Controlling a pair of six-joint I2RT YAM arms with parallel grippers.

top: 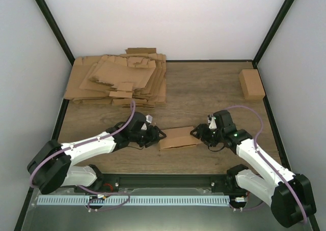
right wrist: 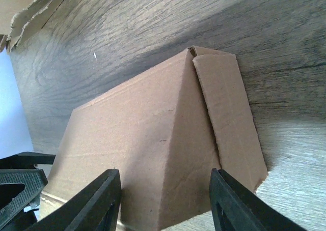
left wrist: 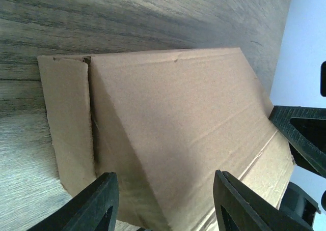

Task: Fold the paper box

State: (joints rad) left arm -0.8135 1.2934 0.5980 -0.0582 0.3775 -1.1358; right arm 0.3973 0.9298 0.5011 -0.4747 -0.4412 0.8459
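**Top external view: box met at both ends**

The paper box (top: 179, 138) is laid partly folded on the table (top: 204, 93), near the front. One end is straddled by the left gripper (top: 159, 135) and the other by the right gripper (top: 196, 133) (likely so it can be pushed into shape). Whether it is squeezed cannot be told. Its inside is hidden.

The top external camera looks down from high behind the near edge onto the whole worktop (top: 204, 88). Each wrist camera looks close along its own fingers (left wrist: 94, 205) (right wrist: 97, 200) at one end of the paper box (top: 178, 138) (left wrist: 178, 129) (right wrist: 137, 139), which all three views share.
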